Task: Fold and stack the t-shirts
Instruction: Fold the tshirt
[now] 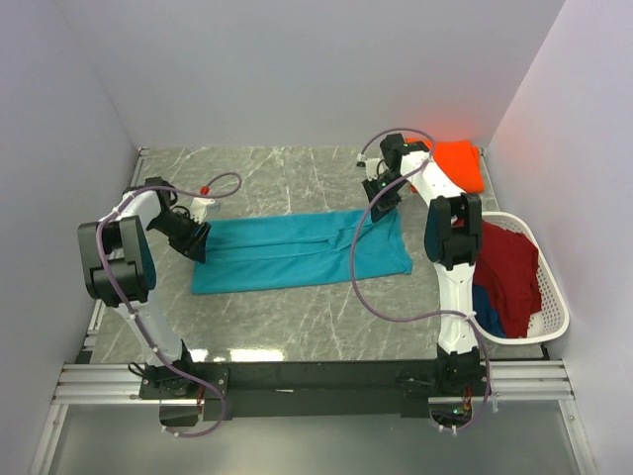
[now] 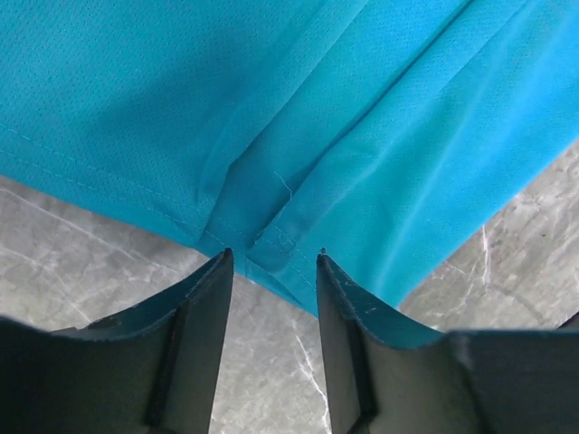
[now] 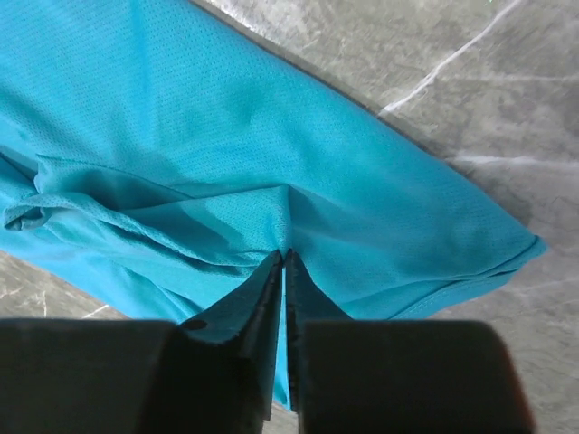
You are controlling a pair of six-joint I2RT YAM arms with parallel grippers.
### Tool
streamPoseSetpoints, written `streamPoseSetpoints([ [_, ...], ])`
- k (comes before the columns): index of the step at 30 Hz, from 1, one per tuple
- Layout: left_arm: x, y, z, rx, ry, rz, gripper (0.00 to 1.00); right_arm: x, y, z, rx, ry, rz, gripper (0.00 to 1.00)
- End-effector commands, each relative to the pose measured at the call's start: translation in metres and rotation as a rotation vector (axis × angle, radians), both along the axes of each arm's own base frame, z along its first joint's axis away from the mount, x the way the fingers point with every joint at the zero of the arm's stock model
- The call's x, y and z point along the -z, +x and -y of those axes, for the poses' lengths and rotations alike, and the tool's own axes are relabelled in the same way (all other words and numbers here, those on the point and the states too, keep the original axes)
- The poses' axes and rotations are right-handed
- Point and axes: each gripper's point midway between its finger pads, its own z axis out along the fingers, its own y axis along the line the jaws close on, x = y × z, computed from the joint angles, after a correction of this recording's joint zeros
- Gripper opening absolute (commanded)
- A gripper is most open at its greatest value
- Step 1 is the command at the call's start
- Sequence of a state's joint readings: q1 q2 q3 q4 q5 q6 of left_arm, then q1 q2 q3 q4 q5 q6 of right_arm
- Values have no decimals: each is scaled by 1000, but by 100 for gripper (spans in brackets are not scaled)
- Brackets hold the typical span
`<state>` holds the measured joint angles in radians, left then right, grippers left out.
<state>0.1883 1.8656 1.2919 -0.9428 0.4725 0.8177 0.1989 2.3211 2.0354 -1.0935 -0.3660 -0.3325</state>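
Basket (image 1: 566, 315) of white plastic sits on the table's (image 1: 277, 178) right side, to the right of the right gripper (image 1: 381, 198) and nearer the arm bases than it. Inside lies a dark red t-shirt (image 1: 509, 267), heaped over most of the basket, with a blue t-shirt (image 1: 487, 307) showing under it at the near left corner. An orange t-shirt (image 1: 460, 163) lies outside the basket, just beyond and to the right of the right gripper, at the table's far right corner.

The teal t-shirt (image 1: 297, 252) lies flat on the marble as a long band between the two grippers. Its long axis runs left to right, one short end at the left gripper (image 1: 195, 240) and the other by the right gripper. The right end sits slightly farther from the bases than the left.

In the right wrist view, the right gripper (image 3: 283, 258) has its fingers pressed almost together on a small fold of the teal cloth (image 3: 226, 127). Wrinkles gather toward the pinch, and a shirt corner lies off to the gripper's right.

In the left wrist view, the left gripper (image 2: 271, 258) has its fingers apart. They straddle the hem of the teal cloth (image 2: 298, 117) where a crease meets the edge, with the tips right at that edge and bare marble under them. No cloth is clamped.
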Motion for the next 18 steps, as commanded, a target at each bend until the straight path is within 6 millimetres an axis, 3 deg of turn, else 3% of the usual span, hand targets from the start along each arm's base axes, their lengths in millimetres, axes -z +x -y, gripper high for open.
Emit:
streamPoseSetpoints([
  [1,-8,16,1,34,0,57,47,-4,8,-5,-2,-2,18,10],
  [3,-7,18,3,39,-1,62,45,-4,9,-4,3,-4,20,0],
  [13,-6,24,6,42,3,71,22,-12,11,-6,11,8,40,0],
  [18,-8,25,2,30,25,76,4,-20,17,-8,21,16,74,0],
])
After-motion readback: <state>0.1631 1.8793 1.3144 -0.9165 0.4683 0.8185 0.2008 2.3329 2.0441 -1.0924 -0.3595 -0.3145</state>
